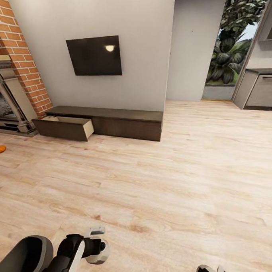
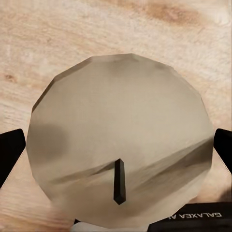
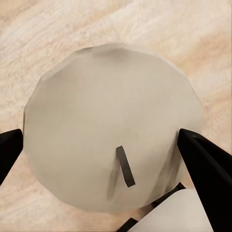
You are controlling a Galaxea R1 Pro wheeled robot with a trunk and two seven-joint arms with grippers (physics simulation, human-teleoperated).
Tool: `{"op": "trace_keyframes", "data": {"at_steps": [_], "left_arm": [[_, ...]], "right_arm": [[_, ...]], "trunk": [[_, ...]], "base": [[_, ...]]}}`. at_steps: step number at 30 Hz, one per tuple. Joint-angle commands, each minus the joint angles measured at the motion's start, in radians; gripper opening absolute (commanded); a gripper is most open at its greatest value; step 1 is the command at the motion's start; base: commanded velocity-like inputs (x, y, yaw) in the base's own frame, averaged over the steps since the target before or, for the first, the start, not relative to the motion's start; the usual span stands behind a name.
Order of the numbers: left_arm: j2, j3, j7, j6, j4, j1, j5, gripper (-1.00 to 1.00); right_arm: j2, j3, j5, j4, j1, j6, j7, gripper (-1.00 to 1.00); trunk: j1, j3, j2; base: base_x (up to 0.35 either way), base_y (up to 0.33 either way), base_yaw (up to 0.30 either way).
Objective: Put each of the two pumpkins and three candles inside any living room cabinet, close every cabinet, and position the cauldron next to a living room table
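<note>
Step in hand: carrying candles toward the long low dark-brown wooden cabinet, its left drawer pulled out.

Left pincer: clenched on a pale round candle.

Right pincer: likewise grasping another candle.

Small orange pumpkin: on floor, near fireplace.

Next: approach drawer, lower candles inside.

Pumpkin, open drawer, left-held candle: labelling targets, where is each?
pumpkin (image 1: 0,149), head view, its orange body.
open drawer (image 1: 64,129), head view, its front panel.
candle (image 2: 121,140), left wrist view, its pale top face.
</note>
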Motion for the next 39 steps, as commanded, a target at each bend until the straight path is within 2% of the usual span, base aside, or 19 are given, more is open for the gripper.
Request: {"op": "trace_keyframes", "data": {"at_steps": [1,8,14,26,35,39], "left_arm": [[0.000,0.000,0.000,0.000,0.000,0.000,0.000,-1.00],[0.000,0.001,0.001,-0.001,0.005,0.000,0.001,-1.00],[0.000,0.003,0.001,-0.030,0.017,0.000,0.002,-1.00],[0.001,0.003,0.000,-0.034,0.018,0.000,0.002,-1.00],[0.001,0.003,0.000,-0.034,0.018,0.000,0.002,-1.00],[0.002,0.003,0.000,-0.034,0.018,0.000,0.002,-1.00]], "right_arm": [[0.000,0.000,0.002,0.000,0.000,-0.001,0.000,-1.00],[0.000,0.001,0.002,0.000,0.000,-0.004,0.000,-1.00],[0.000,0.001,0.003,0.000,0.000,-0.004,0.000,-1.00],[0.000,0.001,0.003,0.000,0.000,-0.004,0.000,-1.00],[0.000,0.003,0.004,0.000,0.000,-0.004,0.000,-1.00],[0.000,0.002,0.004,0.000,0.000,-0.004,0.000,-1.00]], "trunk": [[0.000,-0.001,0.000],[0.000,-0.002,0.000],[0.000,-0.002,0.000],[0.000,-0.002,0.000],[0.000,-0.002,0.000],[0.000,-0.002,0.000]], "base": [[0.329,0.000,0.000],[0.329,0.000,0.000],[0.329,0.000,0.011],[0.327,-0.064,0.236],[0.318,-0.096,0.040],[0.318,-0.006,0.222]]}}
